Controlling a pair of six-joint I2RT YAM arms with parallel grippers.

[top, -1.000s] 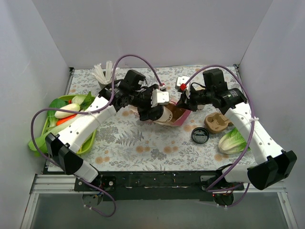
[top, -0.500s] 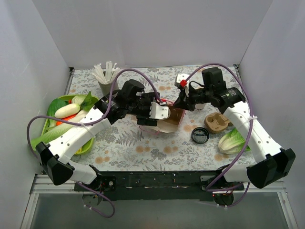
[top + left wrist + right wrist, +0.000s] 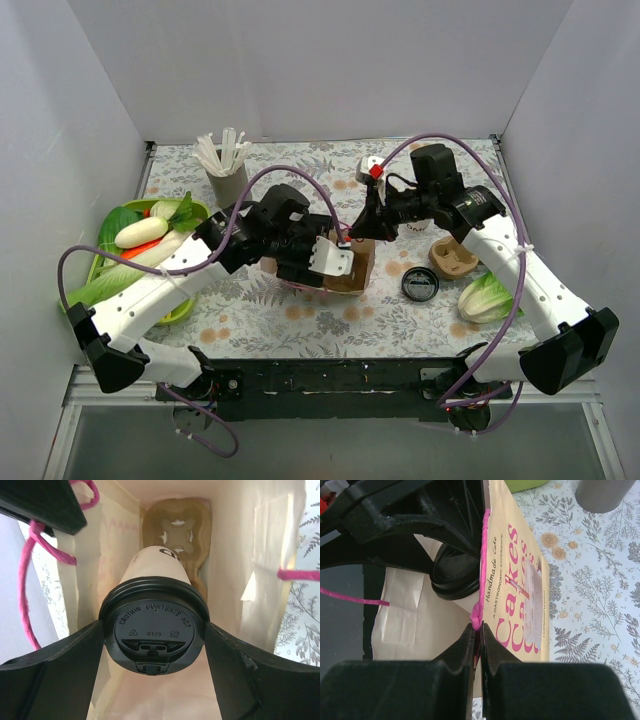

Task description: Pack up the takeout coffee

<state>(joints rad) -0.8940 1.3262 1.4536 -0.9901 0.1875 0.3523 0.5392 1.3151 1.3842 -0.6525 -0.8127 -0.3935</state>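
The takeout coffee (image 3: 154, 625), a white paper cup with dark print and a black lid, is held inside the open paper bag (image 3: 235, 555), above a brown cup carrier (image 3: 175, 525) at the bag's bottom. My left gripper (image 3: 154, 645) is shut on the coffee at its lid. The lid also shows in the right wrist view (image 3: 455, 575). My right gripper (image 3: 477, 630) is shut on the bag's rim at its pink handle (image 3: 481, 580) and holds the bag (image 3: 352, 262) upright. In the top view my left gripper (image 3: 318, 262) is at the bag's mouth and my right gripper (image 3: 362, 228) is at its far edge.
A separate flat black lid (image 3: 419, 286) and a brown cup carrier (image 3: 456, 257) lie right of the bag. A cabbage (image 3: 487, 295) lies at the right front. A green tray (image 3: 140, 235) of vegetables is at the left. A cup of straws (image 3: 224, 170) stands at the back left.
The bag has gone from lying tilted to standing upright. My left gripper has moved a short way at the same height with the coffee into the bag's mouth. My right gripper has lifted the rim.
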